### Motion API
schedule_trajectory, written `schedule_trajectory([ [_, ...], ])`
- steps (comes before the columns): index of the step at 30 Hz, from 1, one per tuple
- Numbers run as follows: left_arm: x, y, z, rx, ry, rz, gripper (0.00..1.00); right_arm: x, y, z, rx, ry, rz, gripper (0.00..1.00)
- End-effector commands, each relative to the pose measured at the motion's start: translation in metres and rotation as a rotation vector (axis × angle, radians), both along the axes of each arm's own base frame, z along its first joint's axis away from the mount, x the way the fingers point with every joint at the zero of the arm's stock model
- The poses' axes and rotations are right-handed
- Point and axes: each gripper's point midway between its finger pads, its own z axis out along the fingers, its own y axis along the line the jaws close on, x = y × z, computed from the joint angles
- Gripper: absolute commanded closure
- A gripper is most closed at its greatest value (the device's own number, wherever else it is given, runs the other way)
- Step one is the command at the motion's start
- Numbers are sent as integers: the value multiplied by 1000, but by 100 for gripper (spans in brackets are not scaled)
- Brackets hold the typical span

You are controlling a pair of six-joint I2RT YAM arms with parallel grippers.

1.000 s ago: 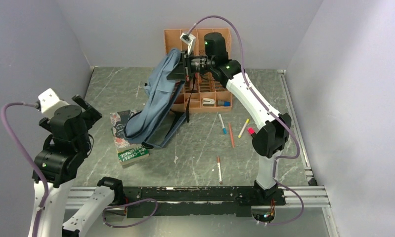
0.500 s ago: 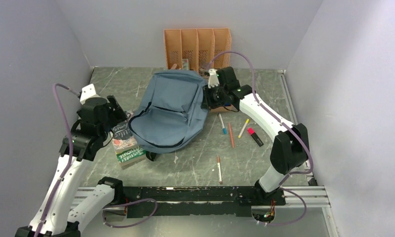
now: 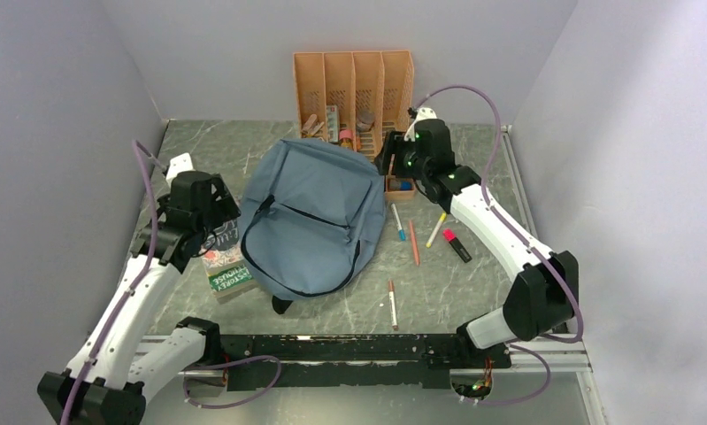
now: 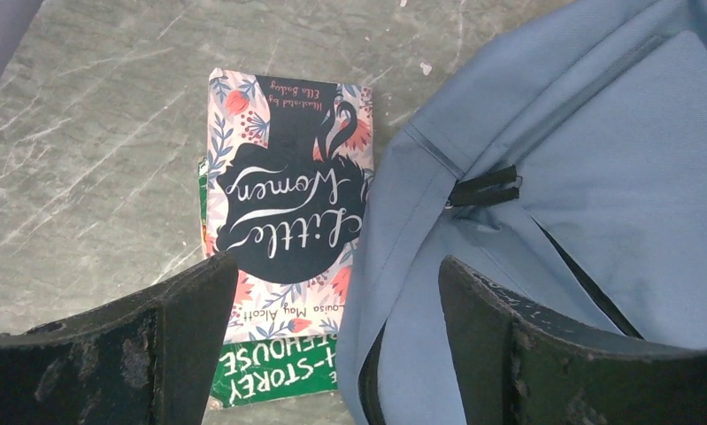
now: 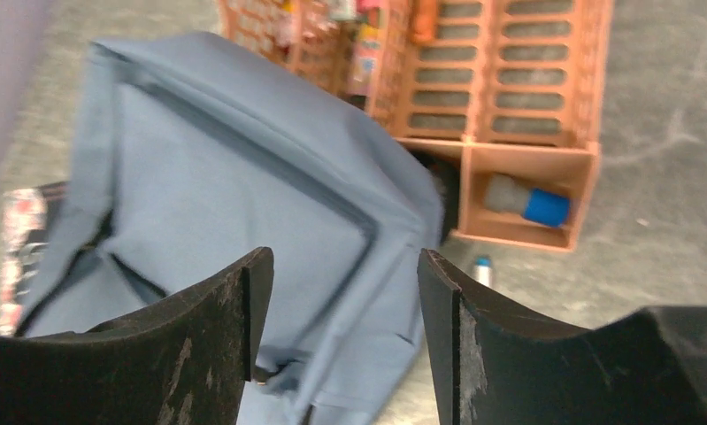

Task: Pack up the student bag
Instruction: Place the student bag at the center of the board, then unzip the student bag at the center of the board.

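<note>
While the student bag [image 3: 310, 217] lies flat in the middle of the tabletop [image 3: 217, 146], both arms hang over its sides. A black zip line curves across its blue front. Its far end sits right by the orange file holder [image 3: 354, 84], which stands at the back wall. Its left edge lies against two books stacked on each other: a flowery book [image 4: 283, 212] on top and a green book [image 4: 270, 379] under it. The left pincer [image 4: 332, 288] hangs above the spot where bag and books meet, its two black fingers wide apart with nothing between them. The right pincer [image 5: 341, 266] hangs over the bag's far right corner, near the file holder's low front box. Its fingers are apart too and grip nothing. On the right of the bag, some pens [image 3: 413, 241] and a pink marker [image 3: 457, 245] lie loose on the tabletop. One more pen [image 3: 392, 303] lies nearer the arms' bases.
</note>
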Motion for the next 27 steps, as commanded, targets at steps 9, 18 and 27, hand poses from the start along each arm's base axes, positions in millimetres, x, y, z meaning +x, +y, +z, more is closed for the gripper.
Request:
schedule_trajectory([
  [9,58,-36,-24,-27,11,-125,11,-50,147,5,259,-1,275,35],
  [18,90,-68,-49,138,189,-484,18,-37,144,-48,148,61,228,35],
  [27,81,-74,-60,233,240,-664,21,-46,141,-62,132,88,299,35],
])
